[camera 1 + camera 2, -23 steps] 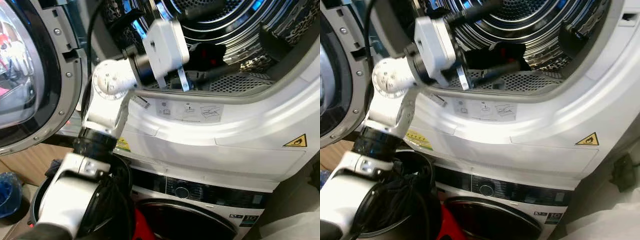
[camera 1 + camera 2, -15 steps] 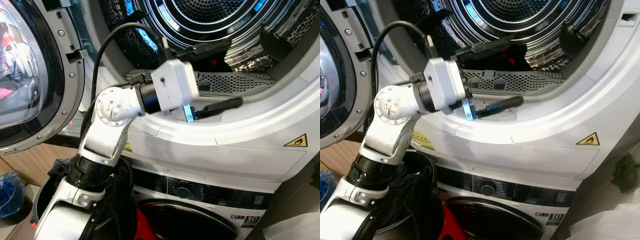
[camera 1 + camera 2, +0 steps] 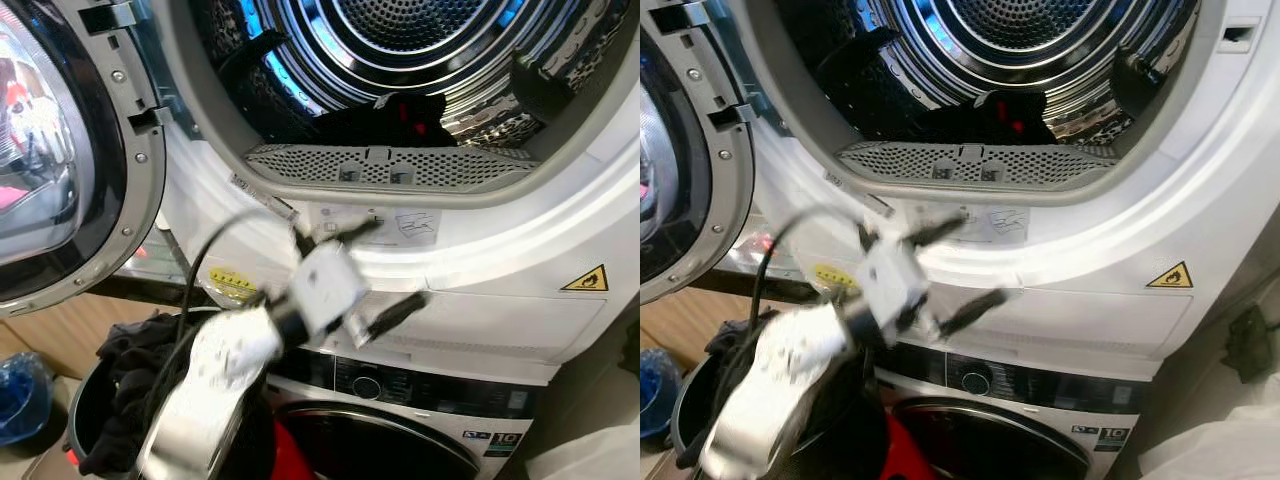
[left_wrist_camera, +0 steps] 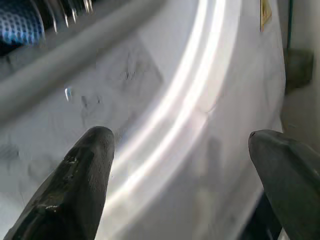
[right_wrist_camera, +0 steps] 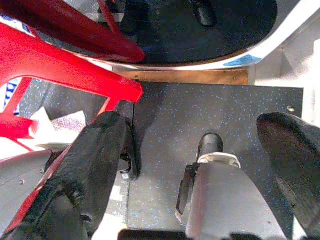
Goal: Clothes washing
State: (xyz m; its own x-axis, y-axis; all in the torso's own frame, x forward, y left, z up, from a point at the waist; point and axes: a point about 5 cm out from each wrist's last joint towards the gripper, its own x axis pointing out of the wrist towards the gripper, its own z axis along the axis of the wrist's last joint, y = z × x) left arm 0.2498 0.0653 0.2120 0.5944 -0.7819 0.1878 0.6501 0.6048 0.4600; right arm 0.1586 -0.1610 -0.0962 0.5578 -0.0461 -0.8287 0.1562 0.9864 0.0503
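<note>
Clearly you are between loads: the white upper machine with the round steel drum [image 3: 420, 40] stands open, its glass-fronted door [image 3: 60, 160] swung to your left, and a dark garment with a red patch [image 3: 400, 110] already lies at the drum's front lip. More dark clothes [image 3: 130, 345] sit heaped in the black round basket [image 3: 75, 420] on the floor below. Your left tool [image 3: 375, 275] hangs blurred in front of the white panel beneath the opening, fingers spread apart and carrying nothing. Next, I judge, you must reach down into the basket and pinch another piece. The right tool [image 5: 200, 165] points at the speckled floor, fingers apart. The basket's far side is hidden behind your arm.
</note>
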